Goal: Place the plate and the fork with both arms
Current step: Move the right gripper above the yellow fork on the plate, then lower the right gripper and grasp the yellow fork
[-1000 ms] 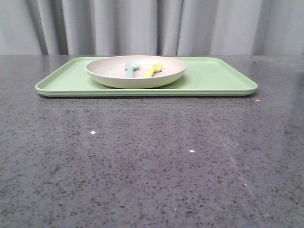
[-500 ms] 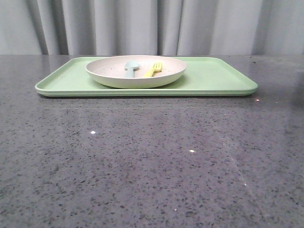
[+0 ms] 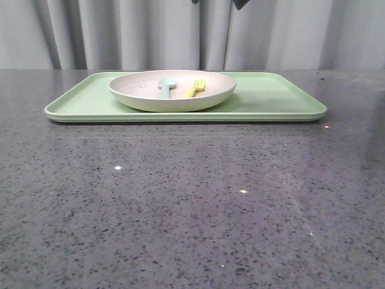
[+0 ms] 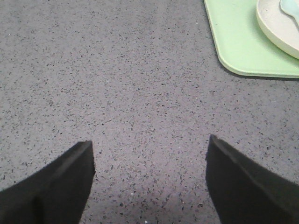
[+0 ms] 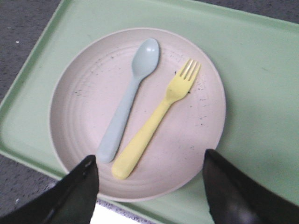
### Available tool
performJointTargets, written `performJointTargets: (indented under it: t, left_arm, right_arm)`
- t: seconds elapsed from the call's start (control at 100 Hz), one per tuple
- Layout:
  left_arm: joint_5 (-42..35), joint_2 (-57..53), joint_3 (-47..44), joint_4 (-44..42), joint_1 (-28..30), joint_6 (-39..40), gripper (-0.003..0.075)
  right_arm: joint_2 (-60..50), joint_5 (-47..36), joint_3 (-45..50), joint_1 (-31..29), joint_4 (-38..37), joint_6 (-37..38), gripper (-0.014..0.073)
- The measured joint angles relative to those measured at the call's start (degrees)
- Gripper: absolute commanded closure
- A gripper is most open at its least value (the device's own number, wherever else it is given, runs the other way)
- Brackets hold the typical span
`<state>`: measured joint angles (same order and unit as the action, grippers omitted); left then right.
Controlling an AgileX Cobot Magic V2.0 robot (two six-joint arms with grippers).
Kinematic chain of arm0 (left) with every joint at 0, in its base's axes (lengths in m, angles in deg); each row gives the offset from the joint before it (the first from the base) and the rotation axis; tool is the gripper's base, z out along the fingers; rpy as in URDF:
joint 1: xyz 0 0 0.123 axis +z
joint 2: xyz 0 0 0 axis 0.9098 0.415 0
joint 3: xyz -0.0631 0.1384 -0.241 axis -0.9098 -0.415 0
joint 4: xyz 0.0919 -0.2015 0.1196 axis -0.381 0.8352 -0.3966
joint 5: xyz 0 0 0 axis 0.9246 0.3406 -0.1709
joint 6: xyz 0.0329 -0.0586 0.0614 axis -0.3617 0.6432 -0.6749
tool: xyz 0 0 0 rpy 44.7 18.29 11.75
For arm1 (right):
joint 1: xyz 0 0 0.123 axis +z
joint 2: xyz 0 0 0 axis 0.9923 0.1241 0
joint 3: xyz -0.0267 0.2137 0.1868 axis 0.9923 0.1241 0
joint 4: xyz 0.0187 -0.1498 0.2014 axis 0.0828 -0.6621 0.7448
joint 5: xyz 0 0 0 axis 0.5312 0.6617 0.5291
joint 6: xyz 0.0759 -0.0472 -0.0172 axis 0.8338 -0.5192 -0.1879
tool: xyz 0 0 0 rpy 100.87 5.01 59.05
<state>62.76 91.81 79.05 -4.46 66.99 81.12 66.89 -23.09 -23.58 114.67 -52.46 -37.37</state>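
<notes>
The off-white plate (image 3: 141, 99) sits just left of the middle of the light-green tray (image 3: 271, 96). The yellow fork (image 3: 194, 88) lies in it beside a pale blue spoon (image 3: 166, 86). My right gripper (image 5: 149, 158) is open and empty, hovering above the plate (image 5: 84, 107), with the fork (image 5: 159, 119) and spoon (image 5: 128, 102) between and beyond its fingers. Only a dark tip of it (image 3: 239, 3) shows at the front view's top edge. My left gripper (image 4: 150, 142) is open and empty over bare table, near a corner of the tray (image 4: 238, 42) and the plate's rim (image 4: 275, 28).
The dark speckled stone table (image 3: 192, 205) stretches from the tray to the near edge. A grey curtain (image 3: 150, 30) hangs behind the table. The tray's right end (image 5: 261, 70) has nothing on it.
A dark tip of the right gripper has come into the top edge of the front view. The plate, fork, spoon and tray have not moved.
</notes>
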Motion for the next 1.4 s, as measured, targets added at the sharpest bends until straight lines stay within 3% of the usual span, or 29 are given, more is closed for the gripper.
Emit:
performJointTargets:
  t: [0.13, 0.26, 0.8, 1.4]
  left_arm:
    - [0.0, 0.0, 0.0, 0.0, 0.0, 0.0, 0.0228]
    - [0.0, 0.0, 0.0, 0.0, 0.0, 0.0, 0.0228]
    - [0.0, 0.0, 0.0, 0.0, 0.0, 0.0, 0.0228]
    - [0.0, 0.0, 0.0, 0.0, 0.0, 0.0, 0.0228]
  right_arm:
    - [4.2, 0.9, -4.3, 3.7, -8.5, 7.0, 0.0107]
    - [8.4, 1.7, -7.8, 5.2, -10.6, 10.4, 0.0107]
    - [17.0, 4.3, -10.5, 4.4, -11.8, 16.3, 0.0107]
    - [19.8, 4.6, -10.5, 4.0, -11.8, 16.4, 0.0107]
